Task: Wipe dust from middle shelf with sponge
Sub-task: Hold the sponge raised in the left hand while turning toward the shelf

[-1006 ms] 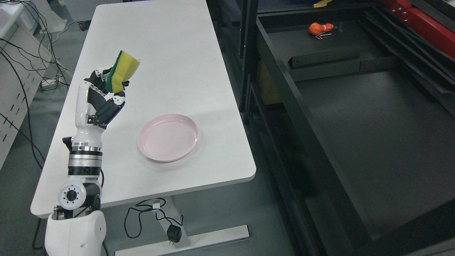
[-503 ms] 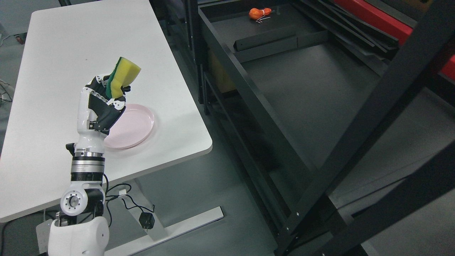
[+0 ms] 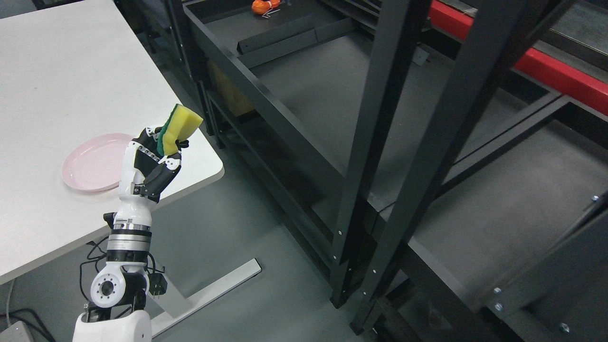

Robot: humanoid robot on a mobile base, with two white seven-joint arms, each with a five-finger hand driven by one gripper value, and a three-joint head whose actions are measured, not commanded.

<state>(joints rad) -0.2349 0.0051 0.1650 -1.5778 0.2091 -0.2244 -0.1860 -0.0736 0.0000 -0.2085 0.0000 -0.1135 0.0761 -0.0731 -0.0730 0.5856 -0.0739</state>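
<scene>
My left hand (image 3: pixel 159 154) is raised over the near right corner of the white table (image 3: pixel 57 85), its fingers curled around a yellow sponge with a green scouring side (image 3: pixel 179 129). The sponge sticks up out of the fist, tilted to the right. To the right stands a black metal shelf unit; its wide dark shelf (image 3: pixel 332 90) lies well apart from the sponge, across a strip of floor. My right arm does not show.
A pink plate (image 3: pixel 92 161) lies on the table just left of my hand. Two black uprights (image 3: pixel 380 123) of the rack stand in front of the shelf. An orange object (image 3: pixel 260 5) lies at the shelf's far end. A red beam (image 3: pixel 532 61) runs at upper right.
The camera has swung right, so table and plate slid left and the rack fills more of the view. My left hand keeps hold of the sponge, now over the table's corner.
</scene>
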